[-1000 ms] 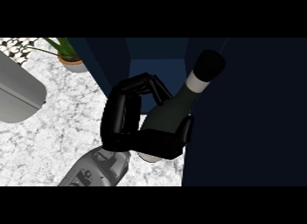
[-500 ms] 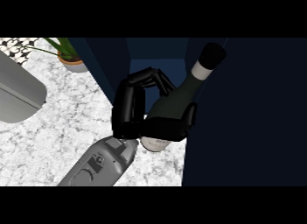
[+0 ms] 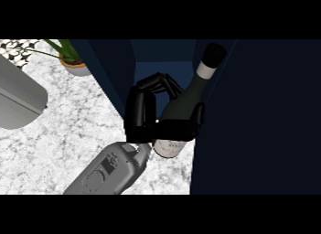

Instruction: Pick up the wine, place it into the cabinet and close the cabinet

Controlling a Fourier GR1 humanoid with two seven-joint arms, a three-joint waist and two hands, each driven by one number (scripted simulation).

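The big dark blue cabinet point(image 3: 270, 119) fills the right side of the view, and its open inside shows as a lighter blue gap near the top. The white and grey speckled stone counter point(image 3: 48, 155) spreads out to the left. A large grey rounded thing point(image 3: 11, 93) sits at the left edge; what it is I cannot tell.

One grey forearm comes up from the bottom, and I judge it to be the left one. Its black left hand point(image 3: 149, 119) has its fingers and thumb wrapped round the dark green glass wine bottle point(image 3: 183, 107). The bottle tilts, with its black cap pointing up into the cabinet gap. A second ago the bottle was lower and further out. It is still in front of the cabinet, not yet placed inside. Moving the bottle in, letting go and shutting the door come next.

A small potted green plant point(image 3: 72, 61) stands at the top left.
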